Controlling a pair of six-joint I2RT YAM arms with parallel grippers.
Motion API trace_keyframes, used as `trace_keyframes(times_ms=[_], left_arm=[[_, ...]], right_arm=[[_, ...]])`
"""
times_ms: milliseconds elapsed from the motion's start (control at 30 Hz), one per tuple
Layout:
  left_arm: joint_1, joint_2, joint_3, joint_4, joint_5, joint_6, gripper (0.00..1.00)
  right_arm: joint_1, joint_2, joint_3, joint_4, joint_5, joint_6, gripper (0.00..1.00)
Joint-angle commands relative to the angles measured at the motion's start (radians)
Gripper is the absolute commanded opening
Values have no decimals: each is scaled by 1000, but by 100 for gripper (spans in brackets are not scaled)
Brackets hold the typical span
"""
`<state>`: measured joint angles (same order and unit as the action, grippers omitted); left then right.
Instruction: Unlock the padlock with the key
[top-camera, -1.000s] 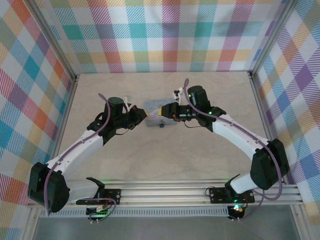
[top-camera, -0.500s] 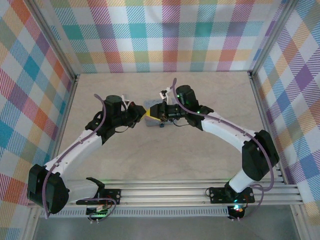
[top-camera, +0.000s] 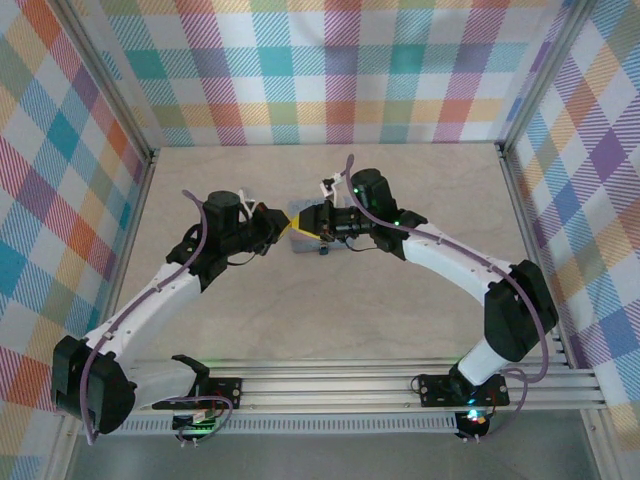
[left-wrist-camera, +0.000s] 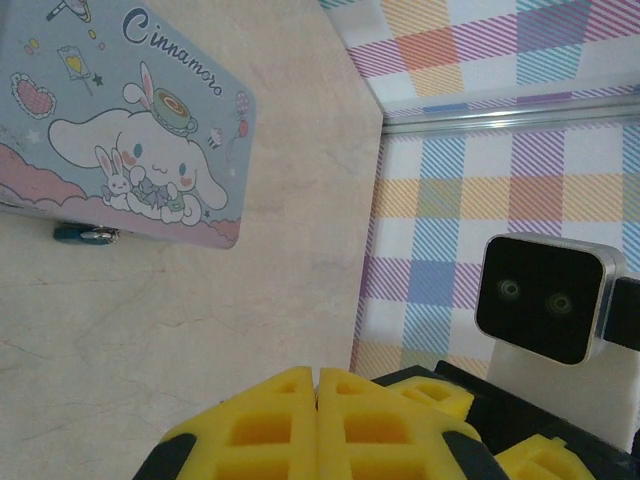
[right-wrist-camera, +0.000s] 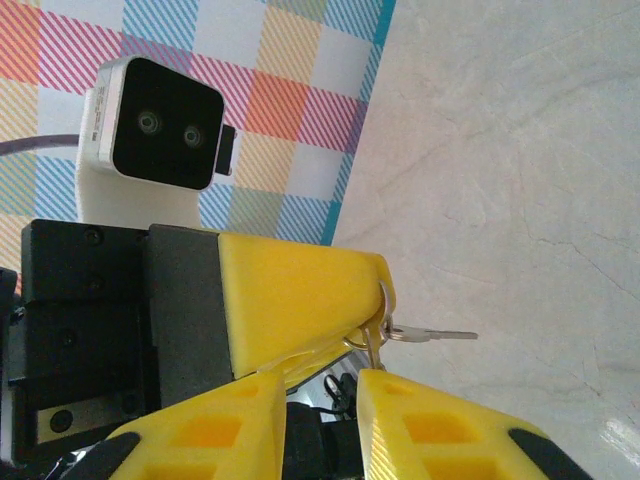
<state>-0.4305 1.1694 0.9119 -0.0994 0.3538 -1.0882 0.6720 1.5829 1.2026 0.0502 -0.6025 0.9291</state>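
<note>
My left gripper (left-wrist-camera: 318, 385) is shut, its yellow pads pressed together. In the right wrist view the left gripper (right-wrist-camera: 381, 300) pinches a metal ring at its tip, and the small silver key (right-wrist-camera: 435, 335) sticks out sideways from that ring. Just below it, my right gripper (right-wrist-camera: 322, 385) stands open, and the ring hangs down to the tip of one of its fingers (right-wrist-camera: 400, 400). The padlock (left-wrist-camera: 85, 233), tiny and dark bluish, lies at the near edge of the tin box (left-wrist-camera: 130, 150). From above, both grippers meet over the box's left end (top-camera: 298, 211), with the padlock (top-camera: 323, 251) just in front.
The pastel tin box has a cartoon rabbit on its lid and lies flat in the middle of the pale table (top-camera: 330, 330). Plaid walls (top-camera: 330, 70) close in the back and both sides. The right wrist's camera block (left-wrist-camera: 545, 300) hangs close to my left gripper.
The right arm has moved slightly left over the box, and its gripper meets the left gripper. The left arm has shifted slightly, still shut on the key's ring.
</note>
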Motion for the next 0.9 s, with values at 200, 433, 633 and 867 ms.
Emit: trace_keyframes(times_ms=[200, 433, 633, 867], left_arm=[[6, -80, -37, 56, 5, -39, 0], [6, -85, -38, 62, -4, -41, 0], [6, -73, -31, 75, 1, -43, 0], [6, -71, -32, 85, 8, -48, 0]], right_arm=[[3, 14, 12, -16, 6, 21, 29], [4, 2, 6, -62, 17, 7, 35], [4, 19, 29, -90, 20, 4, 38], [4, 36, 43, -63, 10, 16, 35]])
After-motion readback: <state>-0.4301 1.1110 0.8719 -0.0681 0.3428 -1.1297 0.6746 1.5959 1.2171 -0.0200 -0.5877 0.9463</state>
